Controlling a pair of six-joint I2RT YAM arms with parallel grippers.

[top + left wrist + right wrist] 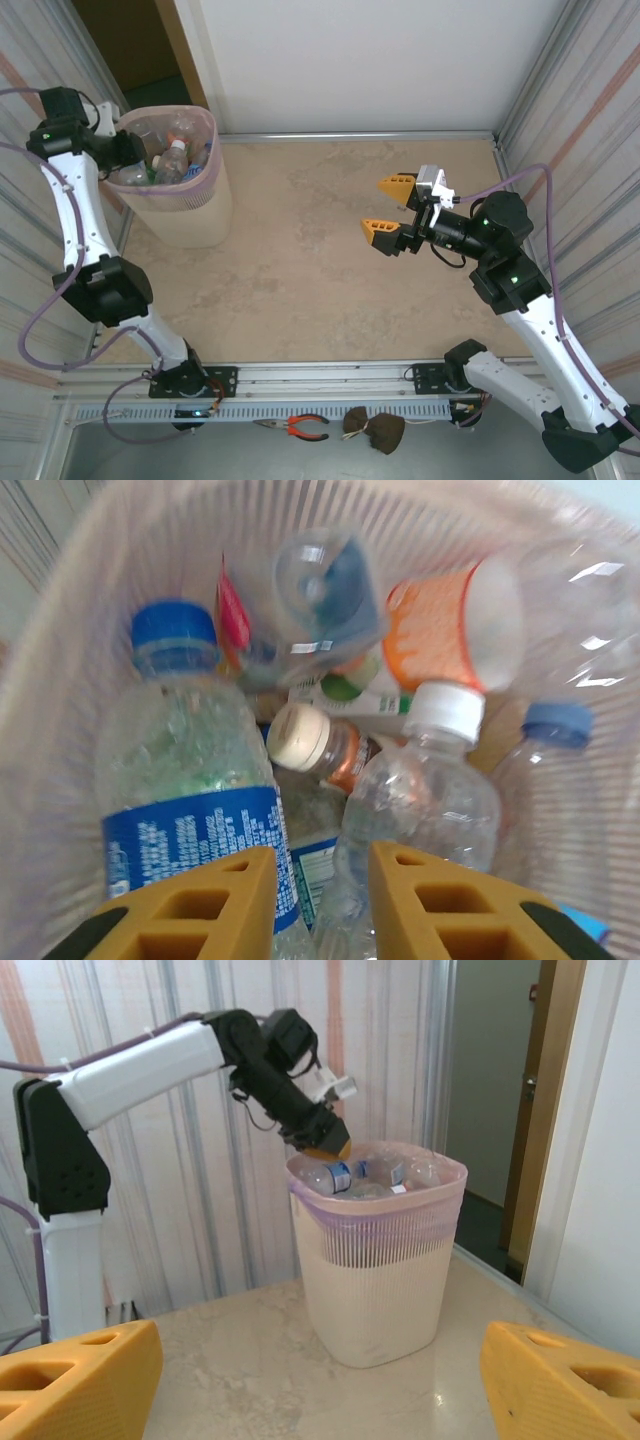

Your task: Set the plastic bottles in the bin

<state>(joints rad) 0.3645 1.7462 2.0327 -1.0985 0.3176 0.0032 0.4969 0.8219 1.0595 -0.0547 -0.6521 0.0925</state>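
My left gripper (pixel 320 910) hangs over the mouth of the bin (pixel 205 215), its yellow fingers (pixel 190 910) parted with a gap between them and pointing down at the plastic bottles (pixel 168 158) heaped inside. The bin, beige and slatted with a pink liner (pixel 330 1215) folded over its rim, stands at the far left corner of the table (pixel 300 290), close to the corrugated wall. Through the left wrist camera I see a blue-capped bottle (pixel 185 770), clear with a blue label, just beyond the left finger. A white-capped bottle (pixel 425 780), also clear, lies beside it beyond the right finger. A cream-capped bottle (pixel 320 745) of brownish plastic lies between and behind those two, and an orange-labelled bottle (pixel 450 630) rests on its side further back. The right wrist camera shows the heap reaching about to the rim. My right gripper (pixel 390 208) hovers above the right half of the table, well apart from the bin and turned towards it, its fingers spread wide. Red-handled pliers (pixel 300 427) lie in front of the mounting rail, between the two arm bases.
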